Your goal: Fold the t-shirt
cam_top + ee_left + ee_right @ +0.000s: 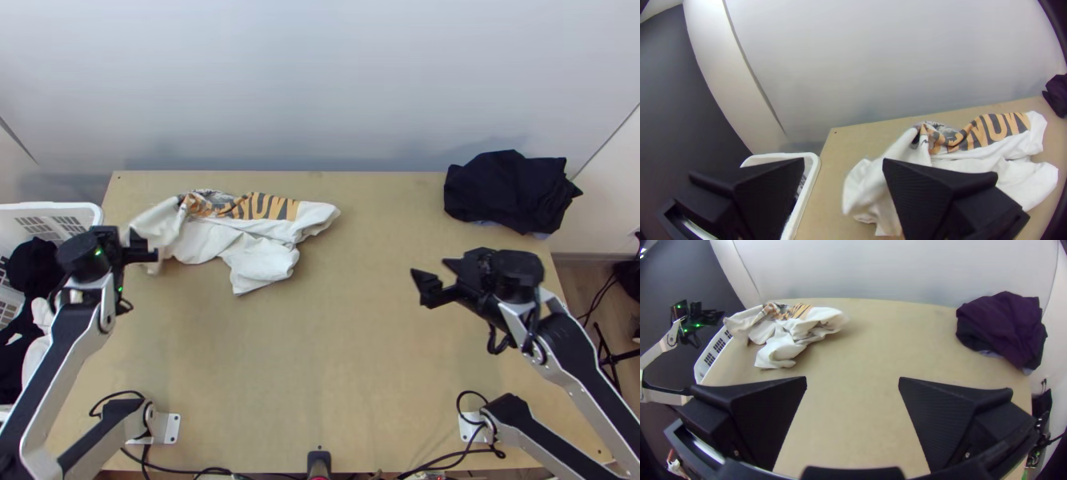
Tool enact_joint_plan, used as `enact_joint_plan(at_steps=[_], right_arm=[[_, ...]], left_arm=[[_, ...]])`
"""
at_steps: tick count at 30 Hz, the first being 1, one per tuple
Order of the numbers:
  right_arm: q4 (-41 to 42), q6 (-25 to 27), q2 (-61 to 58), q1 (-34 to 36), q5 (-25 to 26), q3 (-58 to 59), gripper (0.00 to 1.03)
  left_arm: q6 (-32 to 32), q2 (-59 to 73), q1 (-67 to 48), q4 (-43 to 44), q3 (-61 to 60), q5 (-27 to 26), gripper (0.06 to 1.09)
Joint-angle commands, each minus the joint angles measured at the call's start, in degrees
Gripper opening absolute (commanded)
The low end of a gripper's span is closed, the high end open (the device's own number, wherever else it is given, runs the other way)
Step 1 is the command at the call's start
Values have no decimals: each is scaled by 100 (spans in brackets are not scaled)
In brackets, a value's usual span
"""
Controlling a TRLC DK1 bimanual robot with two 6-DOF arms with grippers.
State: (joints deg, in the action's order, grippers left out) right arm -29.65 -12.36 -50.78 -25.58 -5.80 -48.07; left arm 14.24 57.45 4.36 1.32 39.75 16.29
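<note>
The white t-shirt (pixel 260 240) lies bunched at the table's back left, its orange and black print facing up. My left gripper (pixel 144 248) is above the table's left edge, by the shirt's left end; in the left wrist view that gripper (pixel 844 166) stands open, the shirt (pixel 1013 178) beyond one finger. My right gripper (pixel 432 280) is over the table's right half, well apart from the shirt. Seen from the right wrist, the gripper (pixel 853 384) is open with bare table between its fingers, and the shirt (pixel 782 340) lies farther off.
A pile of dark cloth (pixel 508 192) sits at the table's back right corner. At the left edge stands a white basket (pixel 90 210) holding black and white cloth. Bare wooden table (pixel 344 344) stretches across the middle and front. Cables run along the near edge.
</note>
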Motion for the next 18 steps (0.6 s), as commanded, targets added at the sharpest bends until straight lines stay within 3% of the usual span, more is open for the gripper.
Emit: enact_joint_plan(at_steps=[1,10,13,18], right_arm=[[91,-425,-459,-298,-562,263,96],[829,-531,-1021,-1054,-624,650,96],[1260,-539,-1320,-1318,-404,615,96],[1611,-522,-1962,-1669,-263,404,96]], left_arm=[[-290,-753,496,-501,-169,-302,104],[-141,-1860,882,-1538,-134,-381,104],[-158,-2054,900,-1723,-116,-381,104],[-668,-2405,891,-2400,86,-381,104]])
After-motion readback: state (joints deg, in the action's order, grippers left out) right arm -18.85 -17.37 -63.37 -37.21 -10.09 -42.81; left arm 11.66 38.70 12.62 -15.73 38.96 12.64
